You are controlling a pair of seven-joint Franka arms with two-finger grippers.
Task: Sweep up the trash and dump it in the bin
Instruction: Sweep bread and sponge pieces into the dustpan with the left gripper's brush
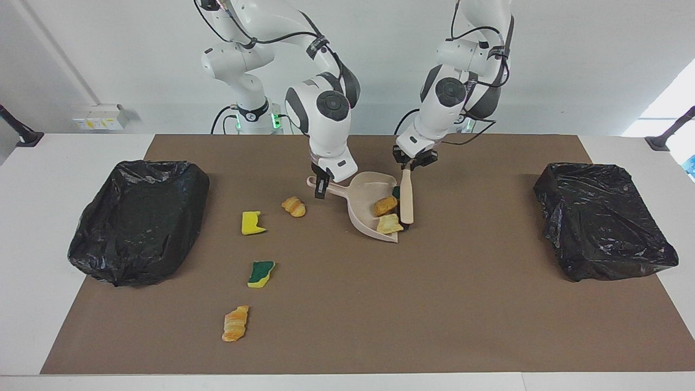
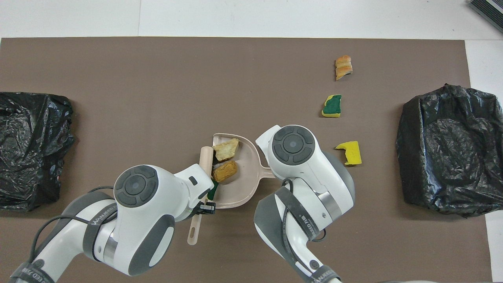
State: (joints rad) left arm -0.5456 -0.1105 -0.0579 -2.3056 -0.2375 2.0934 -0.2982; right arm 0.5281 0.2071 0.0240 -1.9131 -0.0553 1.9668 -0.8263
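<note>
My right gripper [image 1: 321, 187] is shut on the handle of the beige dustpan [image 1: 362, 191], which rests on the brown mat. My left gripper [image 1: 414, 164] is shut on the beige brush [image 1: 406, 200], whose head lies at the pan's side toward the left arm's end. In the pan lie two golden-brown bread pieces [image 1: 385, 205] [image 1: 389, 223] and a green sponge chunk [image 1: 396, 191], partly hidden by the brush. Loose trash lies toward the right arm's end: a croissant piece [image 1: 294, 206], a yellow sponge [image 1: 252, 222], a green-topped sponge [image 1: 261, 273] and a croissant [image 1: 235, 323] farthest from the robots.
A bin lined with a black bag [image 1: 138, 214] stands at the right arm's end of the table, another [image 1: 605, 228] at the left arm's end. The brown mat [image 1: 434, 304] covers the table between them. In the overhead view the arms hide the nearest croissant piece.
</note>
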